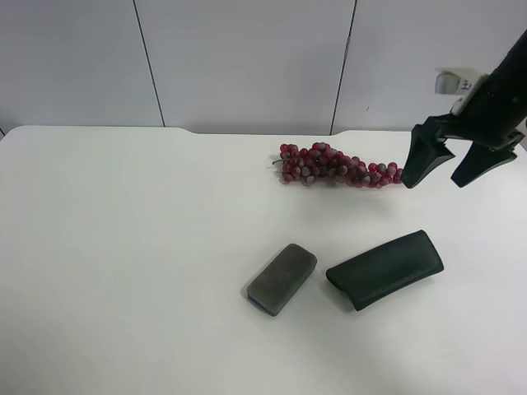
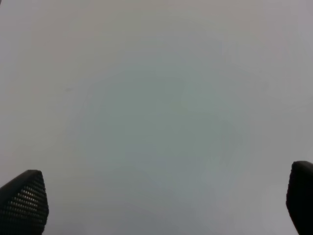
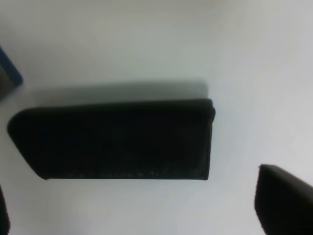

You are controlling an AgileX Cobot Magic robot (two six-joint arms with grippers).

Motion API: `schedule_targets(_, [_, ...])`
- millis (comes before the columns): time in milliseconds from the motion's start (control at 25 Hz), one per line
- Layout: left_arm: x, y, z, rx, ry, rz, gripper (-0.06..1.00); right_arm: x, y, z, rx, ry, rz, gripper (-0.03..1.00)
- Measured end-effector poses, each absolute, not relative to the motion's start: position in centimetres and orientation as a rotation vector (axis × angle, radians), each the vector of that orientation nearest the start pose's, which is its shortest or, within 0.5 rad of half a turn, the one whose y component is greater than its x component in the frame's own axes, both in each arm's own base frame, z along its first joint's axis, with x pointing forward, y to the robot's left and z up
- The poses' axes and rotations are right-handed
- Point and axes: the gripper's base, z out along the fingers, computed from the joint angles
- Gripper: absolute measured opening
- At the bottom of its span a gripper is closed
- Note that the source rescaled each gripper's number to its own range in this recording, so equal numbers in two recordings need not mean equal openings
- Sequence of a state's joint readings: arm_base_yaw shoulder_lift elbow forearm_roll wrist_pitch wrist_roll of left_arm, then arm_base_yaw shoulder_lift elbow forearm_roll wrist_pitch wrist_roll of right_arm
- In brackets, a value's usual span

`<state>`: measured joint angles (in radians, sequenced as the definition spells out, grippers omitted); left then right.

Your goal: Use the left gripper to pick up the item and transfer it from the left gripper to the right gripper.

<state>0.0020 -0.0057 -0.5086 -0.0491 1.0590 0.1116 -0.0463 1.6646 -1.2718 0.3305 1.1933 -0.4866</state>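
Note:
The item (image 1: 385, 269) is a dark green flat soft case lying on the white table (image 1: 123, 247), right of centre. It lies across the left and centre of the right wrist view (image 3: 115, 139). My right gripper (image 1: 436, 179), on the black arm with white parts, hangs open and empty above the table behind the item, beside the right end of the grapes. One of its fingertips (image 3: 286, 203) shows apart from the case. My left gripper (image 2: 161, 205) is open and empty over bare white table. It is out of the exterior high view.
A bunch of red-purple grapes (image 1: 338, 167) lies behind the item. A grey rounded block (image 1: 282, 278) lies just left of the item; its corner shows in the right wrist view (image 3: 7, 78). A grey wall stands behind the table.

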Motion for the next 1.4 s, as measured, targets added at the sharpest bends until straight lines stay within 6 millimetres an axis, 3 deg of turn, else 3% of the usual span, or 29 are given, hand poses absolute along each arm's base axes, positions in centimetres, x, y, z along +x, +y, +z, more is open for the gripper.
schedule_targets(160, [-0.7, -0.4, 28.0, 0.114, 2.024, 0.013, 0.99, 29.4, 1.4, 30.5, -0.457, 2.803, 0.367, 1.00])
schedule_targets(400, [-0.7, -0.4, 28.0, 0.114, 2.024, 0.013, 0.99, 23.6, 1.4, 37.4, -0.397, 2.583, 0.258, 1.00])
schedule_targets(640, [-0.7, -0.4, 28.0, 0.114, 2.024, 0.013, 0.99, 15.8, 1.4, 42.9, -0.314, 2.342, 0.163, 1.00])
schedule_targets(760, [-0.7, -0.4, 28.0, 0.114, 2.024, 0.013, 0.99, 11.6, 1.6, 44.2, -0.279, 2.231, 0.153, 1.00])
schedule_targets(880, [-0.7, -0.4, 28.0, 0.114, 2.024, 0.013, 0.99, 7.7, 1.8, 43.3, -0.252, 2.175, 0.151, 1.00])
schedule_targets(1040, [-0.7, -0.4, 28.0, 0.113, 2.024, 0.013, 0.99, 4.0, 1.5, 39.6, -0.238, 2.173, 0.087, 1.00])
schedule_targets(1400, [-0.7, -0.4, 28.0, 0.113, 2.024, 0.013, 0.99, -0.3, 0.9, 30.5, -0.168, 2.185, -0.012, 1.00])
